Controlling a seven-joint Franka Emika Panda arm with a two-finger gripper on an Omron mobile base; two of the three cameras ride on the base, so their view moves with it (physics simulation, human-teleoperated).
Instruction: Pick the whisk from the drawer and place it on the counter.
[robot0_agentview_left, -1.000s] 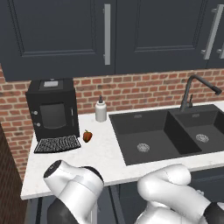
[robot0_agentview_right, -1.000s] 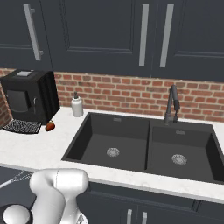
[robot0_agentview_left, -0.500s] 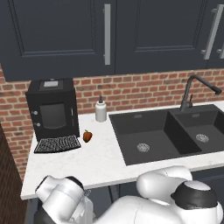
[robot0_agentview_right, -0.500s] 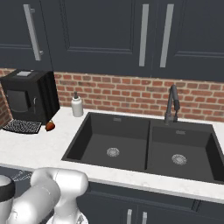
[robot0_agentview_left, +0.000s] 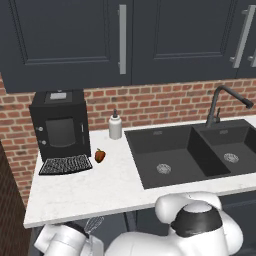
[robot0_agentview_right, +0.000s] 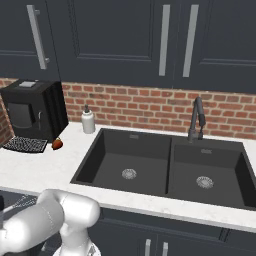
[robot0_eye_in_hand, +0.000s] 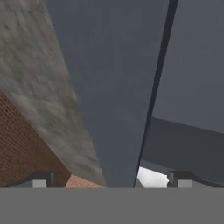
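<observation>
The whisk's (robot0_agentview_left: 94, 223) silver wire head pokes out just below the front edge of the white counter (robot0_agentview_left: 85, 192), over the dark inside of the drawer (robot0_agentview_left: 116, 223). Its handle is hidden behind my arm. In the right base view, thin wires of the whisk (robot0_agentview_right: 21, 202) show at the far left, beside my white elbow. My hand hangs low at the lower left of the left base view, close beside the whisk head. In the hand view my gripper (robot0_eye_in_hand: 111, 181) is open. Its two dark fingertips (robot0_eye_in_hand: 41, 179) stand far apart with nothing between them, facing a dark cabinet panel.
On the counter stand a black coffee machine (robot0_agentview_left: 60, 127) with its grille tray (robot0_agentview_left: 66, 164), a small red fruit (robot0_agentview_left: 100, 155) and a white soap bottle (robot0_agentview_left: 115, 125). The black double sink (robot0_agentview_left: 200, 152) with its faucet (robot0_agentview_left: 220, 102) lies to the right. Tall dark cabinets hang above.
My arm has sunk lower and further left, dropping the hand below the counter's front edge. The whisk's wire head now shows in the left base view. The base has not moved.
</observation>
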